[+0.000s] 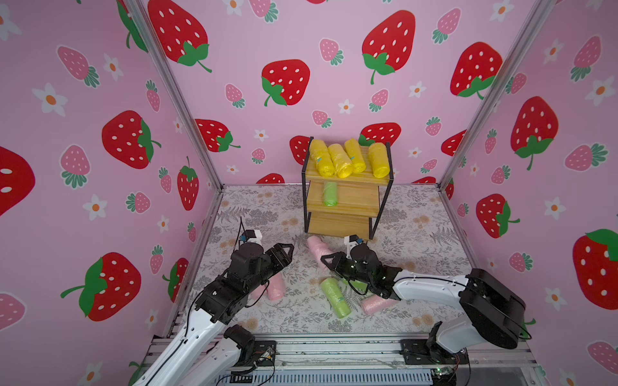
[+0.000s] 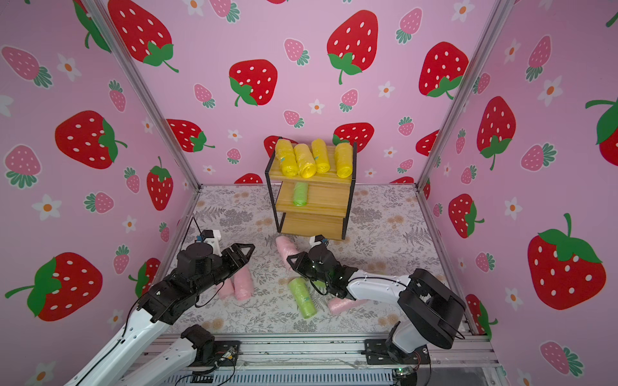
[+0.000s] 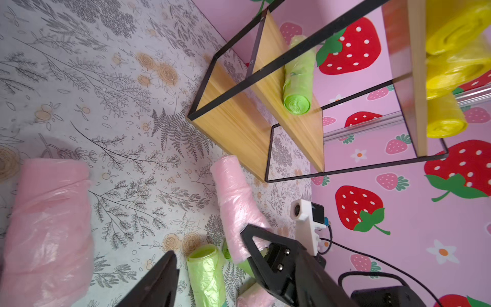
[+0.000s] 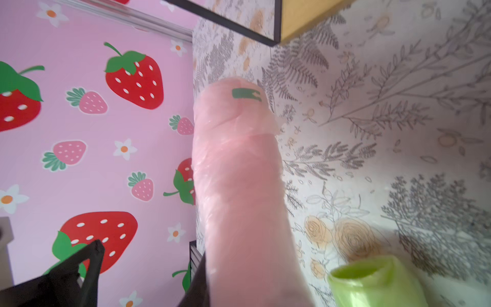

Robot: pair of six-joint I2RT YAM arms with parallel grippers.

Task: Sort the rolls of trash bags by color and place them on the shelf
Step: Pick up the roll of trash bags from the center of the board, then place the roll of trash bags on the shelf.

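At centre, just below the shelf (image 1: 347, 182): right gripper (image 1: 323, 260) clamped, seemingly, on the near end of a pink roll (image 1: 316, 248). Left of it: left gripper (image 1: 288, 251), jaws apart, empty. On the top tier: four yellow rolls (image 1: 347, 160). On the middle tier: one green roll (image 1: 329, 194). Lower centre, on the floral mat (image 1: 418, 234): loose green roll (image 1: 334, 297) and further pink rolls (image 1: 276, 289).

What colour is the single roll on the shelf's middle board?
Light green. The roll shows best in the left wrist view.
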